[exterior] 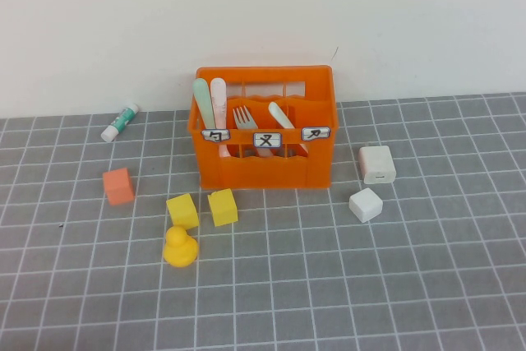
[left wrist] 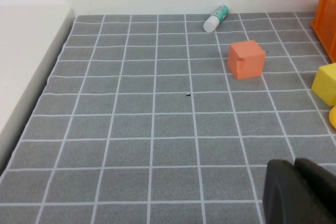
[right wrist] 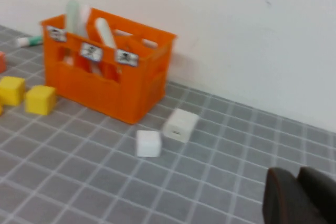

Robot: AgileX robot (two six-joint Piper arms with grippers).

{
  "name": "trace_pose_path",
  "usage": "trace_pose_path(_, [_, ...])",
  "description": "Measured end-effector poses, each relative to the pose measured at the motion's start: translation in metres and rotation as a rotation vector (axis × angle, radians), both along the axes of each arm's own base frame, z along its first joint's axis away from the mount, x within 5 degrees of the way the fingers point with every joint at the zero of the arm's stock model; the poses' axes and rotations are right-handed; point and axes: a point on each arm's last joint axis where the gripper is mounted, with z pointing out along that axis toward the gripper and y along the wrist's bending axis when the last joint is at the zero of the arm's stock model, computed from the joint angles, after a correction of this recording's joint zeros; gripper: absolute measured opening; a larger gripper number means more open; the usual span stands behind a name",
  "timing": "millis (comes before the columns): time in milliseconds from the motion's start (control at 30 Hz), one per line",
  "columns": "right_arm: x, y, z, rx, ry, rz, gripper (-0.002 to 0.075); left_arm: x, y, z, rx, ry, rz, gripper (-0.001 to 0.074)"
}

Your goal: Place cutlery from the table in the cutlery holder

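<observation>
The table [exterior: 394, 285] of dark grey tiles carries all items. The cutlery holder [exterior: 265, 166], an orange crate with three white labels on its front, stands upright toward the rear of the table, near the pale wall, and serves as the landmark below.

All four cutlery pieces stand inside the cutlery holder. The green spoon [exterior: 202, 103] and the pink spoon [exterior: 219, 101] stand side by side in the compartment at the robot's left. The grey fork [exterior: 243, 117] stands in the middle compartment. The white knife [exterior: 280, 114] leans in the compartment toward the robot's right.

To the right of the cutlery holder lie a white charger block [exterior: 377, 164] and, just in front of it, a white cube [exterior: 366, 204]. In front of the holder's left corner sit two yellow cubes [exterior: 202, 210], with a yellow duck [exterior: 179, 247] just in front of them. To the holder's left sits a small orange cube [exterior: 118, 186], and further back a white and green tube [exterior: 121, 121] lies near the wall.

The left gripper [left wrist: 296, 192] hovers over bare tiles well to the left of the holder; its fingers are closed on nothing. The right gripper [right wrist: 302, 195] hovers well to the right of the holder; its fingers are nearly closed.
</observation>
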Motion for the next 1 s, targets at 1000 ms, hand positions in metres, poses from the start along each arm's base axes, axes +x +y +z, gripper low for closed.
trace_pose_path(1000, [0.006, -0.014, -0.08, 0.052, 0.132, -0.419, 0.0044, 0.0, 0.0, 0.0, 0.0, 0.0, 0.0, -0.0001])
